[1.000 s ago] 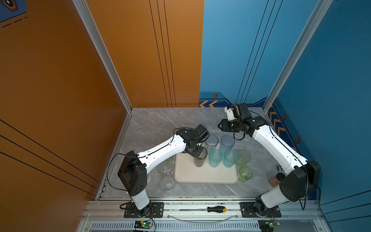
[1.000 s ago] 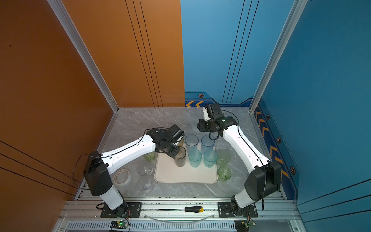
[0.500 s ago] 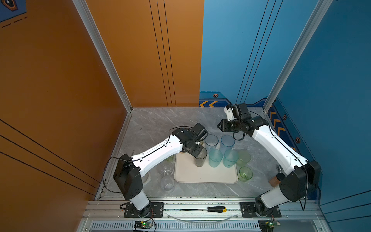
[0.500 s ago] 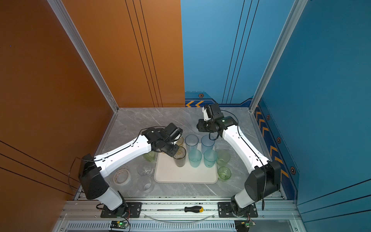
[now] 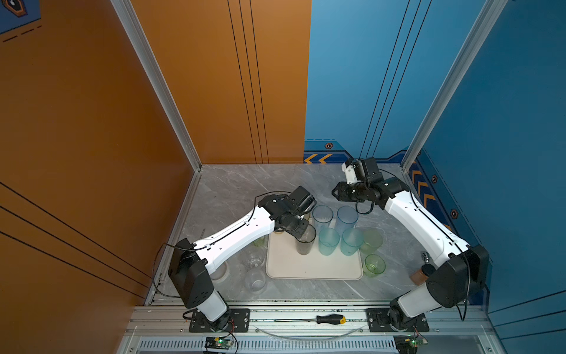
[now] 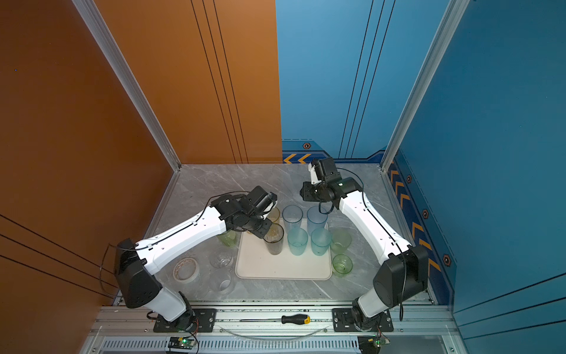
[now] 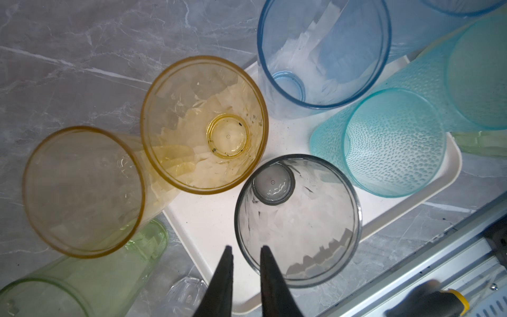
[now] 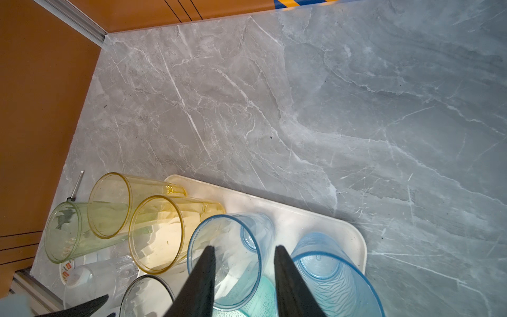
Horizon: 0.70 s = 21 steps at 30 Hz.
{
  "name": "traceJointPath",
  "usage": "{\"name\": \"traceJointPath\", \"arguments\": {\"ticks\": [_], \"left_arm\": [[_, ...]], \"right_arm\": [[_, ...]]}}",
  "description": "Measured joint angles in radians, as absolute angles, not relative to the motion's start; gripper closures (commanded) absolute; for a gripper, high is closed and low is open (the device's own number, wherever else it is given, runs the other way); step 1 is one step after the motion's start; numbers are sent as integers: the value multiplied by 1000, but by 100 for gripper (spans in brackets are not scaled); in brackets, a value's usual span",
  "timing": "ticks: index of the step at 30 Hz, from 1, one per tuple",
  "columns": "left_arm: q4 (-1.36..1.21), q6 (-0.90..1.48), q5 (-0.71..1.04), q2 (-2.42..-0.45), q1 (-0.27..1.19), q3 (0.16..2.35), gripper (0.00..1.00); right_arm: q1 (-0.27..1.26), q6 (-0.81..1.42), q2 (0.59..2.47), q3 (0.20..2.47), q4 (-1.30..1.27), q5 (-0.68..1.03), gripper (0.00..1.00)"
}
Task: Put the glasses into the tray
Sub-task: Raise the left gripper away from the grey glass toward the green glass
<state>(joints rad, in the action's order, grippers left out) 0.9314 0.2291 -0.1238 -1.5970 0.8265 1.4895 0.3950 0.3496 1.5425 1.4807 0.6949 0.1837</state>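
The cream tray [image 5: 312, 269] lies mid-table. On it stand a smoky grey glass [image 5: 305, 245], two blue glasses [image 5: 322, 214], two teal ones [image 5: 328, 240] and two yellow glasses near its corner. My left gripper [image 7: 246, 248] is open by a narrow gap just above the grey glass's [image 7: 297, 219] rim, neither finger touching it. My right gripper [image 5: 334, 193] hovers open and empty behind the tray, above the blue glasses [image 8: 225, 260]. Off the tray stand green glasses [image 5: 374, 265] and clear ones [image 5: 254, 257].
A tape roll [image 6: 186, 269] lies at the front left beside the clear glasses. A small brown jar [image 5: 421, 274] sits by the right arm's base. A screwdriver [image 5: 330, 319] rests on the front rail. Orange and blue walls close in three sides.
The left arm's elbow and shoulder have swung leftward while its gripper rose up off the grey glass. The glass and the right arm have not moved.
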Motion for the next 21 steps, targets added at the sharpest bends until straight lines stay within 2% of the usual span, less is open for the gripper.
{"name": "traceJointPath", "arguments": {"ticks": [13, 21], "left_arm": [[901, 234, -274, -1490, 804, 1507, 81], [928, 279, -281, -1296, 598, 1475, 82]], "right_arm": [[427, 350, 1542, 1502, 697, 180, 65], [462, 348, 1542, 1544, 699, 178, 65]]}}
